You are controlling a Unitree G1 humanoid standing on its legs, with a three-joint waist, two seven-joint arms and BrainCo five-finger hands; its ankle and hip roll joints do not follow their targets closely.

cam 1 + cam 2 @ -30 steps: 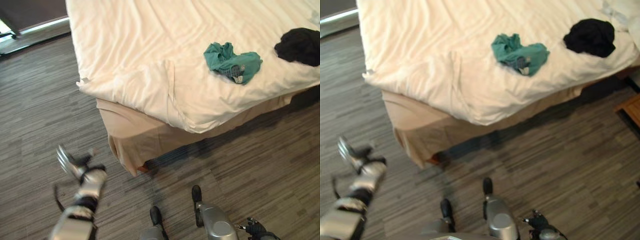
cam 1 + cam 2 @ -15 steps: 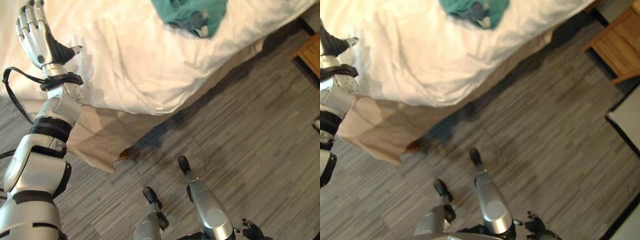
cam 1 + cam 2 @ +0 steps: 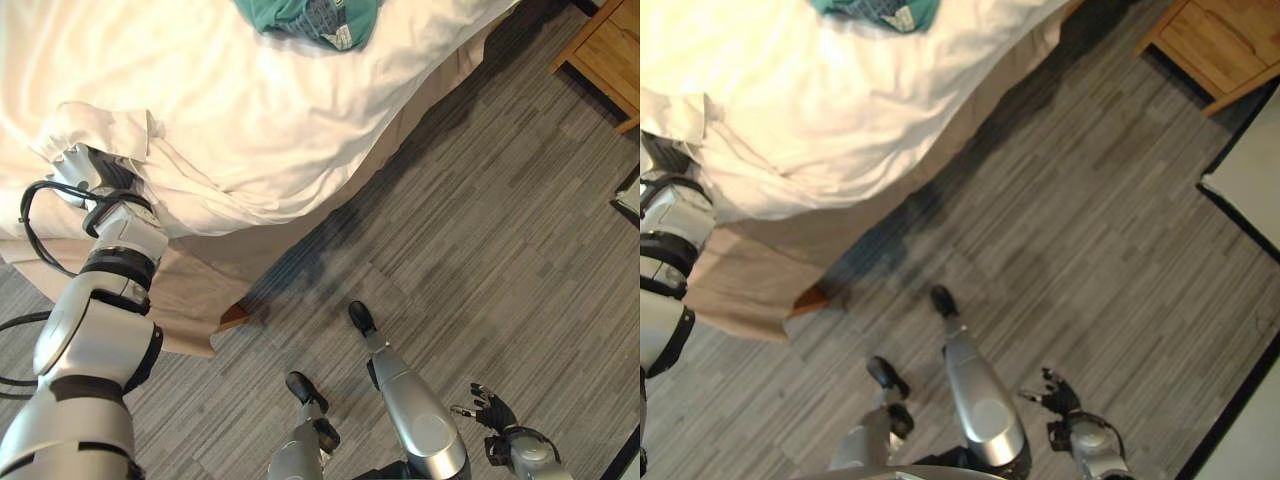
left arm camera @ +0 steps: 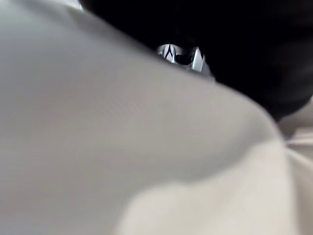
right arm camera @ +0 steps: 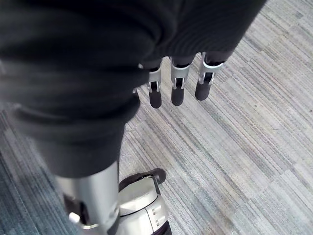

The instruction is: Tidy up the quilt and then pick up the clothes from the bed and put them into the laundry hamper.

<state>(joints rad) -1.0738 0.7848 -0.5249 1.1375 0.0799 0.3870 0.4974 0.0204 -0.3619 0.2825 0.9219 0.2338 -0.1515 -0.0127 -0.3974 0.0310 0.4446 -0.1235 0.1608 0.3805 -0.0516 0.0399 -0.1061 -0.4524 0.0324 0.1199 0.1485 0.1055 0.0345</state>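
The white quilt (image 3: 250,110) covers the bed and hangs over its near edge. Its corner is bunched into a raised fold at the left. My left hand (image 3: 97,170) is pushed into that fold, with its wrist and the back of the hand showing; the fingers are hidden by cloth. In the left wrist view the quilt (image 4: 98,147) lies right against the hand (image 4: 182,54). A teal garment (image 3: 305,15) lies crumpled on the quilt at the far edge of the view. My right hand (image 3: 490,408) hangs low at my right side, and its fingers (image 5: 176,85) are straight above the floor, holding nothing.
A tan bed skirt (image 3: 190,290) hangs below the quilt down to the grey plank floor (image 3: 480,220). A wooden nightstand (image 3: 1225,40) stands at the far right. A pale flat panel (image 3: 1250,180) lies along the right edge.
The camera has swung right. My left hand, raised with straight fingers over the quilt half a second ago, has gone down into the quilt's corner, which is now bunched up.
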